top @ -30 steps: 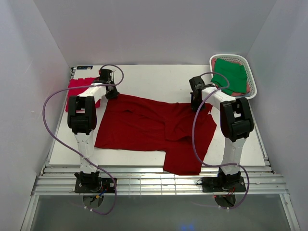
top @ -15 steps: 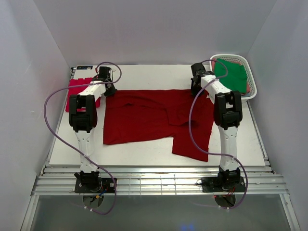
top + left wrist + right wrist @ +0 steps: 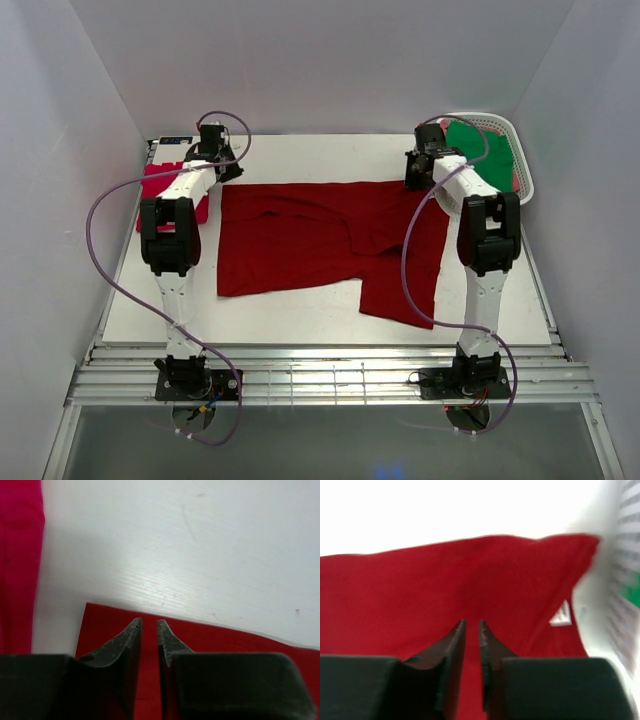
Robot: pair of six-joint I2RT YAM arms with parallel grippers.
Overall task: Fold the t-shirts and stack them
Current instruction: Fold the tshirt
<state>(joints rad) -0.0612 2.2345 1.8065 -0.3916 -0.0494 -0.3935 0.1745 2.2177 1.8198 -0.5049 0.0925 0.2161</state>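
Shirt, dark red [image 3: 300, 240]: folded lengthwise on table [image 3: 320, 155], centre, far edge straight, one sleeve toward near edge. Left gripper [image 3: 149, 625] over far-left corner, fingers slightly parted, no cloth between tips. Right gripper [image 3: 471, 625] over far-right corner, view blurred, narrow gap, nothing pinched. Pinkish-red shirt [image 3: 160, 182] far left. Green shirt [image 3: 482, 152] in white basket [image 3: 524, 185], far right.

White table [image 3: 320, 152] — dark red t-shirt [image 3: 300, 235] partly folded, pinkish-red t-shirt [image 3: 152, 180], white basket [image 3: 525, 160]
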